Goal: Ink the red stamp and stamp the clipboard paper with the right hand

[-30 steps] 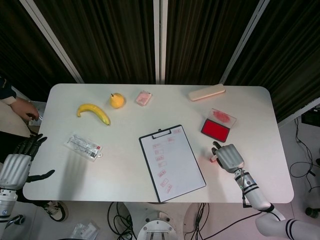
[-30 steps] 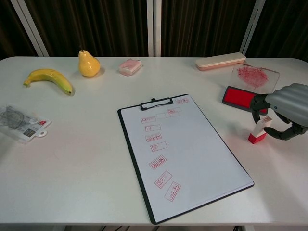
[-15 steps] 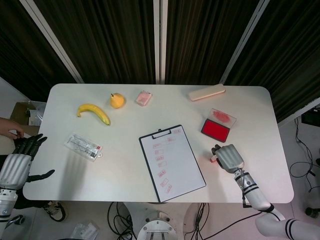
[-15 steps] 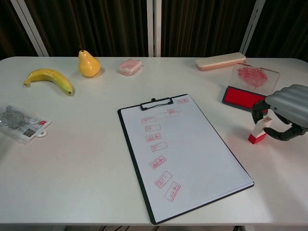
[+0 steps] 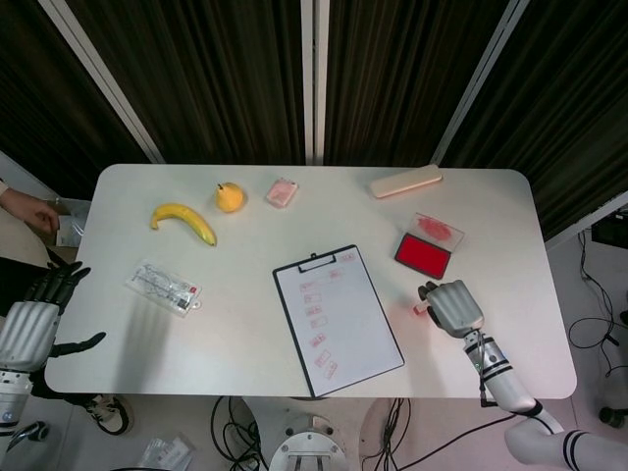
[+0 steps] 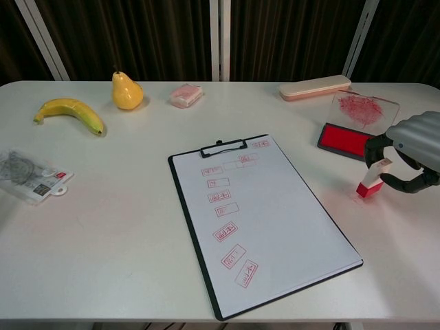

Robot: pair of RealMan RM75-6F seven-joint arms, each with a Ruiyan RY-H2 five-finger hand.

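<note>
The white table (image 5: 245,324) fills most of the room I can see, with dark curtains (image 5: 216,69) behind it and cables on the floor; a person's hand (image 5: 25,208) shows at the far left edge. On the table the largest thing is the clipboard paper (image 6: 258,213), lying in the middle and already carrying a column of red marks; the ink pad (image 6: 342,139) is open behind the right hand, its stained clear lid (image 6: 364,108) just beyond it.

The change is small but it matters — a second ago the red stamp (image 6: 371,181) stood with its base on the table while the right hand (image 6: 411,152) was curling around it; now the stamp appears tilted and a little lifted, with the fingers closed around its white top. So I judge that the grasp is made and the lift is starting; the inking is not yet done, and the pad is near, so the next move should be short.

The left hand (image 5: 29,329) hangs beside the table edge with fingers apart, holding nothing.

The smaller things lie well apart from the work — a banana (image 6: 69,113), a pear (image 6: 126,91), a pink packet (image 6: 185,95), a beige case (image 6: 314,87) and a clear bag (image 6: 31,177).
</note>
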